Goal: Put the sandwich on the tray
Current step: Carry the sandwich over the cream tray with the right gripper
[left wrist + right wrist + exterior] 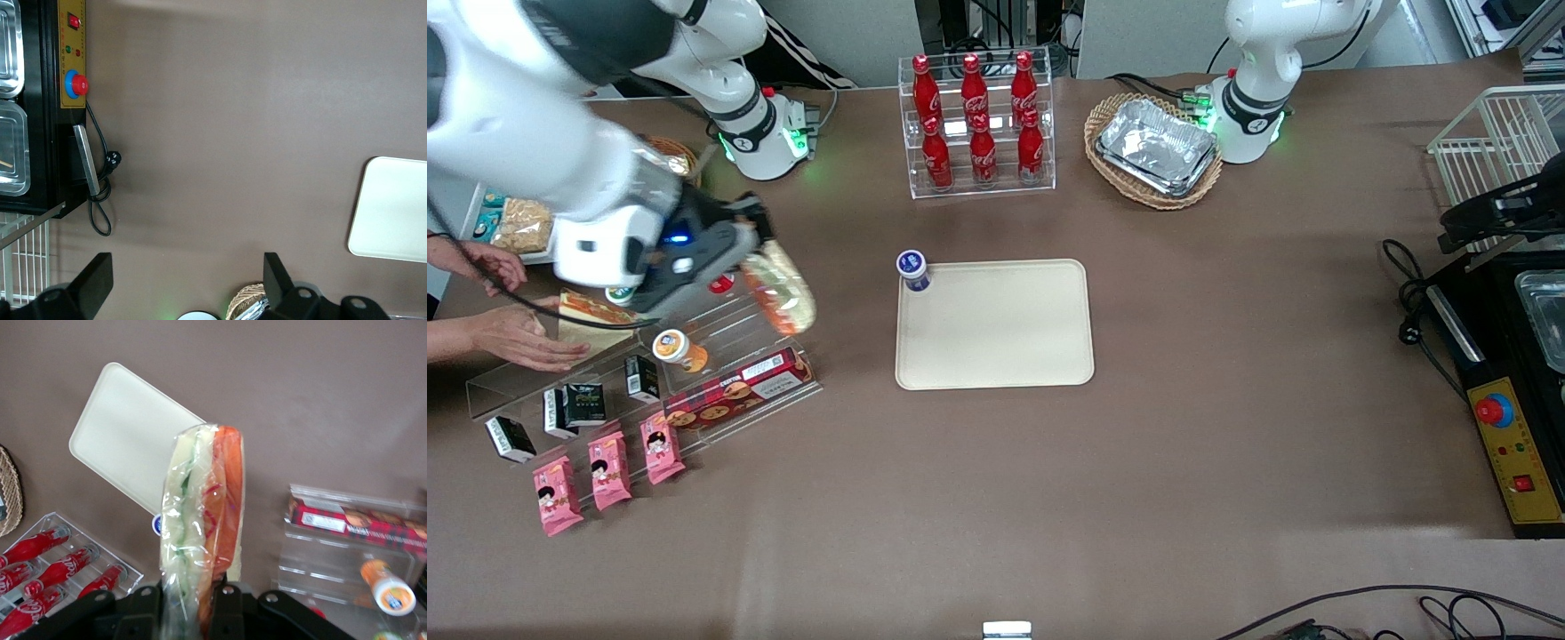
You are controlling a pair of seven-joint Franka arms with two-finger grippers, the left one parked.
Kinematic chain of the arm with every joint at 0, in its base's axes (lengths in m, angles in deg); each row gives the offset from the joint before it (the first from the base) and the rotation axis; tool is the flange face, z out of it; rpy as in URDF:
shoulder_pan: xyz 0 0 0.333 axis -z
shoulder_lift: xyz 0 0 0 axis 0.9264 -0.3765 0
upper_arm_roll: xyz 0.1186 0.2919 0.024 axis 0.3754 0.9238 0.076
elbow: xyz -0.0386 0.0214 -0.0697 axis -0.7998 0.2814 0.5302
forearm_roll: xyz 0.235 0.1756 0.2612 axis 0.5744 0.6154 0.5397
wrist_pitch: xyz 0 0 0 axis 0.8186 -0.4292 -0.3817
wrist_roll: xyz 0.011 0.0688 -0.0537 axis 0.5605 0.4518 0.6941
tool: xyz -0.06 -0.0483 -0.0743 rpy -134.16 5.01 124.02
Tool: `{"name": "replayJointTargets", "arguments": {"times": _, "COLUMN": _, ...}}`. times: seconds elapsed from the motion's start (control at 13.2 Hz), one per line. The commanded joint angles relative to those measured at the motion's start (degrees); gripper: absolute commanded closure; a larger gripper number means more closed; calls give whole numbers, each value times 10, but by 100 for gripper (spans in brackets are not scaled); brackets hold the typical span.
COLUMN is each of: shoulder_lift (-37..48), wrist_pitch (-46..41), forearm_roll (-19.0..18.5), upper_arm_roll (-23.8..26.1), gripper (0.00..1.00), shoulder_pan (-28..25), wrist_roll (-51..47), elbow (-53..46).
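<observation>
My gripper [758, 258] is shut on a plastic-wrapped sandwich [781, 289] and holds it in the air above the clear acrylic snack shelf [720, 333], toward the working arm's end of the table. In the right wrist view the sandwich [203, 513] sticks out from between the fingers [230, 603], showing pale bread, green and orange filling. The cream-beige tray [996, 324] lies flat at the table's middle, apart from the sandwich, with a small blue-lidded cup [913, 269] at its corner. The tray [130, 437] also shows past the sandwich in the wrist view.
A person's hands [511, 338] rest by another sandwich [591, 311] on the shelf. Snack packs [609, 467], a biscuit box [738, 391] and an orange-lidded cup [679, 349] lie there. A cola bottle rack [976, 124] and a basket of foil trays [1156, 149] stand farther from the camera.
</observation>
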Motion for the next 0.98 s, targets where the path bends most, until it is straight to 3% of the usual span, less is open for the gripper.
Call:
{"name": "replayJointTargets", "arguments": {"times": 0.0, "shoulder_lift": -32, "wrist_pitch": 54, "forearm_roll": -32, "upper_arm_roll": 15, "gripper": 100, "shoulder_pan": -54, "wrist_roll": -3, "elbow": 0}}
{"name": "replayJointTargets", "arguments": {"times": 0.38, "shoulder_lift": -96, "wrist_pitch": 122, "forearm_roll": -84, "upper_arm_roll": 15, "gripper": 100, "shoulder_pan": -142, "wrist_roll": 5, "elbow": 0}}
{"name": "replayJointTargets", "arguments": {"times": 0.91, "shoulder_lift": -197, "wrist_pitch": 254, "forearm_roll": -140, "upper_arm_roll": 15, "gripper": 100, "shoulder_pan": -209, "wrist_roll": 81, "elbow": 14}}
